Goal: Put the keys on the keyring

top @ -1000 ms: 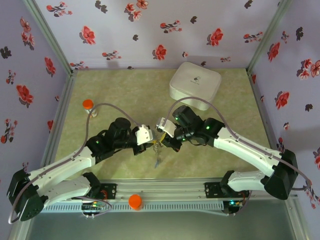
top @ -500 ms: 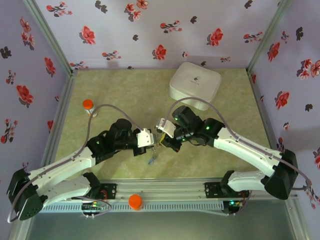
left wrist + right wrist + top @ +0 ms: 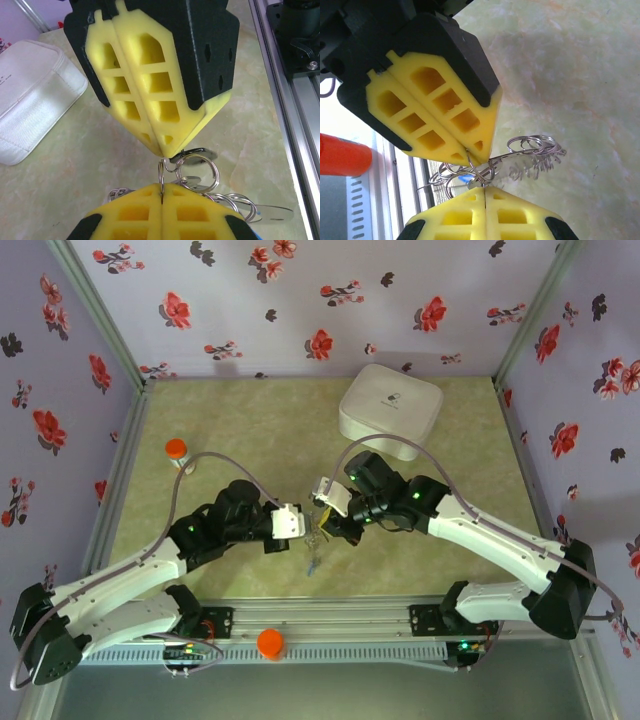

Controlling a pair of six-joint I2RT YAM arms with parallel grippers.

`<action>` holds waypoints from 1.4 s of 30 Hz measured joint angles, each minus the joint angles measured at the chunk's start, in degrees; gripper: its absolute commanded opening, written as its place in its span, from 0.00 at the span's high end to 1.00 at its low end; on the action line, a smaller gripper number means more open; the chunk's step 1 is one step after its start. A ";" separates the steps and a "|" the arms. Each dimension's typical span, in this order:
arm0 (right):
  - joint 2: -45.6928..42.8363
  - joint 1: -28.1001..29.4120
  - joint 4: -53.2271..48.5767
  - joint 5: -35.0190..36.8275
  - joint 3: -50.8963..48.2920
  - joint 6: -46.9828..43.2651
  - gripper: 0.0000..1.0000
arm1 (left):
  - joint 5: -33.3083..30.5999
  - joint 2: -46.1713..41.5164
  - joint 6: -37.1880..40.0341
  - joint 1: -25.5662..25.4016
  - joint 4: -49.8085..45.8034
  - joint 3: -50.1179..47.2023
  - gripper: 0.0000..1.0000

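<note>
Both grippers meet tip to tip above the table's middle. My left gripper [image 3: 300, 524] [image 3: 162, 189] is shut on a thin wire loop of the keyring [image 3: 200, 172], a bunch of small silver rings [image 3: 536, 145]. Facing it, my right gripper [image 3: 324, 519] [image 3: 485, 188] is shut on the flat dark head of a key [image 3: 199, 152]. That key is linked through the same loops. The blue-headed key [image 3: 313, 563] [image 3: 465, 178] dangles below the pinch. A silver blade [image 3: 272, 212] pokes out to the right in the left wrist view.
A white rounded square box [image 3: 390, 408] [image 3: 35, 95] stands at the back right. A small white cylinder with an orange cap [image 3: 177, 452] stands at the left. An orange piece [image 3: 270, 642] [image 3: 340, 155] sits on the front rail [image 3: 295, 100].
My left gripper has shifted slightly toward the front, and the dangling blue key has swung a little. Both grips have stayed shut.
</note>
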 measured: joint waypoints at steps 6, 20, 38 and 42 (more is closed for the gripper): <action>0.00 0.00 -0.59 -1.99 0.20 -0.39 1.00 | -0.59 0.00 2.56 -0.81 -0.26 -0.85 1.00; 1.07 -0.04 -2.27 -3.67 1.03 -1.44 1.00 | -1.40 -2.25 6.91 -1.31 3.63 -4.11 1.00; 1.29 -1.36 -1.79 -4.02 1.03 -0.17 1.00 | -2.01 -2.99 6.93 -1.31 4.63 -4.50 1.00; 1.31 -1.51 -1.79 -4.09 1.03 -0.07 1.00 | -2.01 -2.99 6.93 -1.33 4.74 -4.50 1.00</action>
